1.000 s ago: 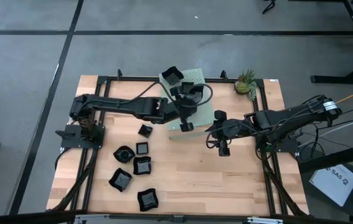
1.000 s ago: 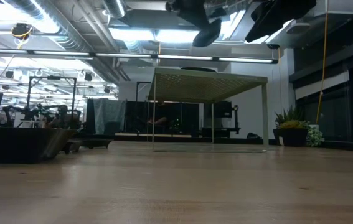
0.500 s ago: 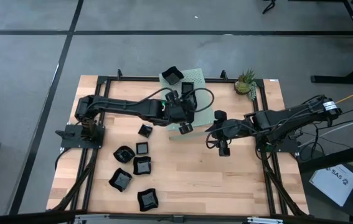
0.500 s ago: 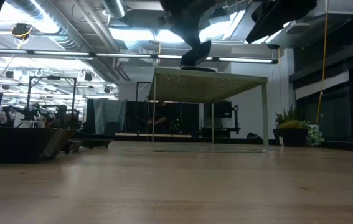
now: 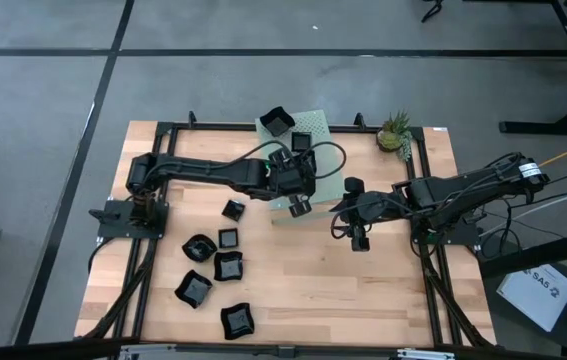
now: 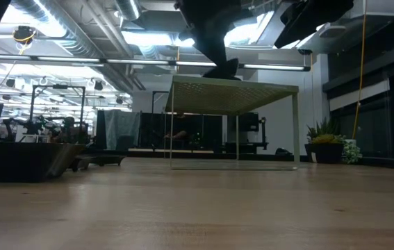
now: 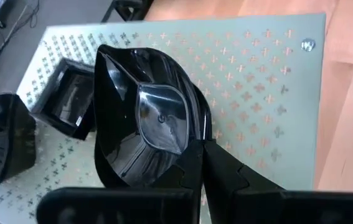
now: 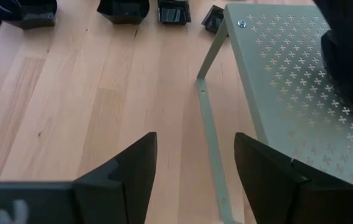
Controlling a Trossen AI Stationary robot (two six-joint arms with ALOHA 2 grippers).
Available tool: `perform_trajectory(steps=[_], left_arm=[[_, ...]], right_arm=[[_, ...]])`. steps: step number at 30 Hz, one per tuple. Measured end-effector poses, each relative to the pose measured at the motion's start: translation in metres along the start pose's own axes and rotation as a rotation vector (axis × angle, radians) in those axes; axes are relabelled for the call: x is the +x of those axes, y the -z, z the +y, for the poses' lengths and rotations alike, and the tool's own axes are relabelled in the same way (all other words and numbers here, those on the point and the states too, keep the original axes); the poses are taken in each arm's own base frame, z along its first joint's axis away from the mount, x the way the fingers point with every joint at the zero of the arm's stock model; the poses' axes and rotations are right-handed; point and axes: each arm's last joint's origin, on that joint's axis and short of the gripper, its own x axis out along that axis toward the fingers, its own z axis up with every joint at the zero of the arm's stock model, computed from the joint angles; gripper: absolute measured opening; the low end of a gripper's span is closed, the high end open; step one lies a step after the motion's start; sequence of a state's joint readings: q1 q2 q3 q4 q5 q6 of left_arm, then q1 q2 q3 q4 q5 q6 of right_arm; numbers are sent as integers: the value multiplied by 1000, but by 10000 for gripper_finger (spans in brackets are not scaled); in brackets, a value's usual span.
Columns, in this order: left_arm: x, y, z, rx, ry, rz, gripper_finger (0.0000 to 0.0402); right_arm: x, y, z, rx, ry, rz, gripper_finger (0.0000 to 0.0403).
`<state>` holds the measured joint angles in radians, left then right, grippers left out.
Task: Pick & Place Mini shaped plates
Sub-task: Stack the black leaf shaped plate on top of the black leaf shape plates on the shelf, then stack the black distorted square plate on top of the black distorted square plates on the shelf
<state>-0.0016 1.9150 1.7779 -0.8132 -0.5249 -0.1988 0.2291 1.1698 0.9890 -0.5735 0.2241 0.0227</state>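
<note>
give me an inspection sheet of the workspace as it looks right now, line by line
Surface: wooden table, a black frame along its edges.
Job's things: six black plates loose on the table's left half; two plates on the pale green perforated stand; one more plate in the left gripper.
Clutter: small potted plant at the far right corner.
Grippers: left gripper shut on that plate over the stand; right gripper open, empty, above bare wood beside the stand.
Cables: bundle at the right arm's base; an orange lead runs off right.
Surroundings: grey floor; a paper lying right of the table.
</note>
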Motion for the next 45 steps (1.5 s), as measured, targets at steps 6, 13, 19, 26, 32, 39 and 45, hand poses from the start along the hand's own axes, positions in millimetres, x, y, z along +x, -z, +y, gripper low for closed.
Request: perform_trajectory(steps=[6, 13, 19, 26, 32, 39, 45], left_arm=[[1, 0, 2, -5, -15, -2, 11], [1, -1, 3, -5, -44, -8, 46], [-4, -2, 5, -35, -60, -26, 77], [-20, -7, 11, -63, -37, -75, 93], [-32, -8, 7, -51, 45, -84, 89], [-68, 3, -5, 25, 226, -43, 88], [-105, 17, -20, 31, 304, -17, 90]], right_arm=[[0, 0, 0, 2, -16, 2, 212], [0, 3, 0, -4, -17, 33, 212], [0, 3, 0, -8, -16, 33, 212], [0, 3, 0, -13, -16, 32, 212], [0, 3, 0, -16, -15, 30, 212], [0, 3, 0, -17, -16, 31, 212], [0, 3, 0, -37, -16, 29, 212]])
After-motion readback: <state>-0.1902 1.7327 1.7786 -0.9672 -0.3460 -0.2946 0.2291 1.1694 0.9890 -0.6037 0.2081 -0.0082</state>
